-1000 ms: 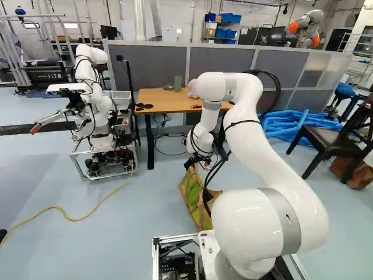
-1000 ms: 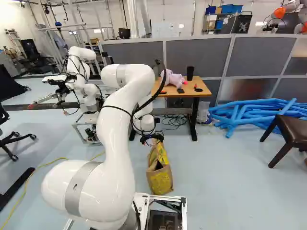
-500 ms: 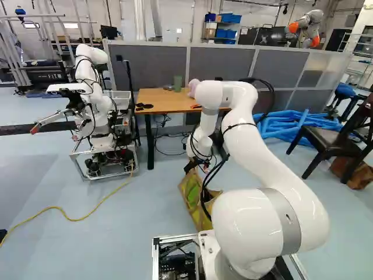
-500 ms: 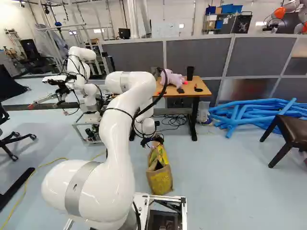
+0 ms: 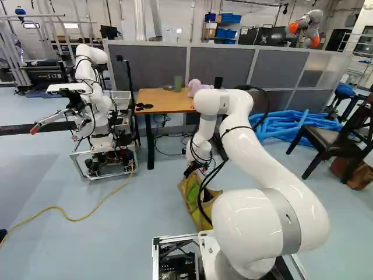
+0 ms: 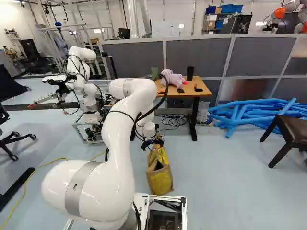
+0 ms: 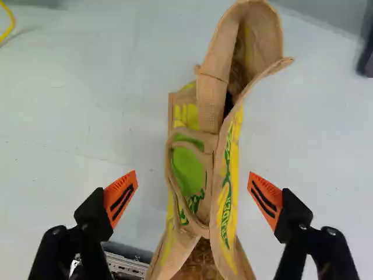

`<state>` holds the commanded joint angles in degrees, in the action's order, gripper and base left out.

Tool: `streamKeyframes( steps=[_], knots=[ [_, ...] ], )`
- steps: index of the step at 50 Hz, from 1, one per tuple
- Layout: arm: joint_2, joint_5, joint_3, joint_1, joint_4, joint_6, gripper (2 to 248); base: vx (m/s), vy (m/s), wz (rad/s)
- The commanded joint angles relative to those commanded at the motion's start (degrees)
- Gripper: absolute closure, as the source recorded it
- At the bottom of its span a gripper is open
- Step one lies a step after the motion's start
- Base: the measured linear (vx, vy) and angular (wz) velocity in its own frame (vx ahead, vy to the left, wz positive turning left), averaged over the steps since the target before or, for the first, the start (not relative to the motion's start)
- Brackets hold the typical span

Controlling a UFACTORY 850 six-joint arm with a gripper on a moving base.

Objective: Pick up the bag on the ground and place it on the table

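Arm (image 5: pixel 265 157) lowered towards the bag (image 7: pixel 232 175), on the floor (image 5: pixel 140 233) short of the desk's (image 5: pixel 165 100) near edge; claw (image 7: pixel 192 174) wide; bag probably light, limp, best gripped by its handle (image 7: pixel 197 136)

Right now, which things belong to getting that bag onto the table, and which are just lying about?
For the job:
bag, on the floor
jaws, standing open
wooden table

Just lying about:
yellow cable
blue tubes
pink plush thing, on the table
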<state>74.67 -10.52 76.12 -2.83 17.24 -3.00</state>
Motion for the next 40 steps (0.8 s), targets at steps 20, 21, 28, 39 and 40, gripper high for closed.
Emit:
streamKeyframes(
  steps=[20, 21, 28, 39, 40],
  knots=[
    [4.28, 0.0, 3.7, 0.0, 0.65, -0.01, 3, 0.0, 0.0, 0.0],
    [4.5, 0.0, 3.9, 0.0, 0.65, -0.01, 3, 0.0, 0.0, 0.0],
    [6.0, 0.0, 5.24, 0.0, 0.65, -0.01, 3, 0.0, 0.0, 0.0],
    [8.37, 0.0, 7.4, 0.0, 0.65, -0.01, 3, 0.0, 0.0, 0.0],
    [8.59, 0.0, 7.6, -0.01, 0.65, -0.01, 3, 0.0, 0.0, 0.0]
  ],
)
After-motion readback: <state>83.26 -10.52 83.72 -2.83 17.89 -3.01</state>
